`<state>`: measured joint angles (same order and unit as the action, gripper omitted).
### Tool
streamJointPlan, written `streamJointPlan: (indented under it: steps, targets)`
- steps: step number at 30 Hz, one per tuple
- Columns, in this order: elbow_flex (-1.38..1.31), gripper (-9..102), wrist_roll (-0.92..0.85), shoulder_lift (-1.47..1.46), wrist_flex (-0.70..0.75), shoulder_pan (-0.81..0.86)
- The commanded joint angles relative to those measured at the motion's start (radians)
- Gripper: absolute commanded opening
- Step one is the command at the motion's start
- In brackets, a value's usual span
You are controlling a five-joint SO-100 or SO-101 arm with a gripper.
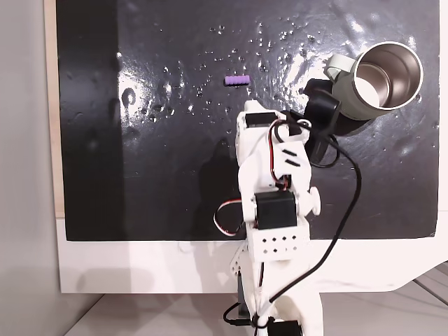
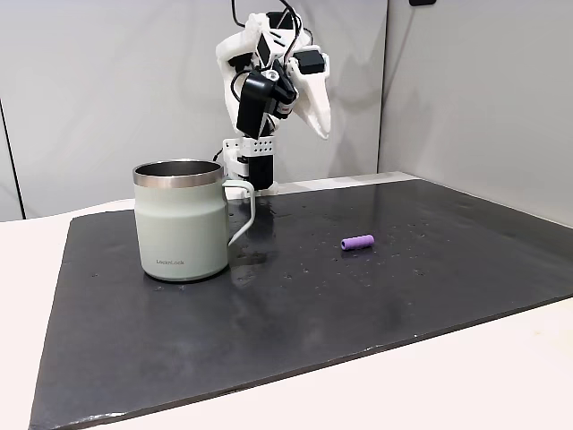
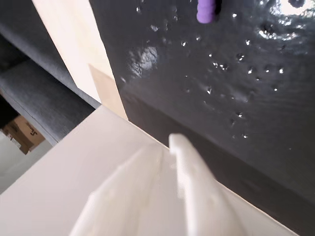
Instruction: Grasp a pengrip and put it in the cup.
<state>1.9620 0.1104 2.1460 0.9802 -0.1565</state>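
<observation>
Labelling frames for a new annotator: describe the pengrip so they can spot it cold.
Find the black mat covering the table, then the pale grey-green mug on it. In that fixed view the pengrip lies alone on the mat to the mug's right, well apart from it. It is a tiny purple ribbed tube on its side, the only coloured thing there.

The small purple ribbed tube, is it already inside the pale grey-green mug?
No, the small purple ribbed tube lies on the black mat, apart from the pale grey-green mug, in the low fixed view.
</observation>
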Motion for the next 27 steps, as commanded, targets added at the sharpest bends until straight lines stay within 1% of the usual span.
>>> streamJointPlan:
  steps: [1,3,8,11,13,18,27]
  targets:
    - [-0.264,0,0.037,-0.195,0.069,-0.002]
    - [-0.391,2,0.051,-0.313,0.127,-0.009]
    - [-0.643,17,0.118,-0.56,0.253,-0.026]
    - [-0.718,22,0.12,-0.653,0.293,-0.041]
    - [-0.736,23,0.12,-0.696,0.308,-0.046]
    - [-0.684,24,0.118,-0.77,0.304,-0.058]
    - [-0.592,24,0.12,-0.845,0.189,-0.044]
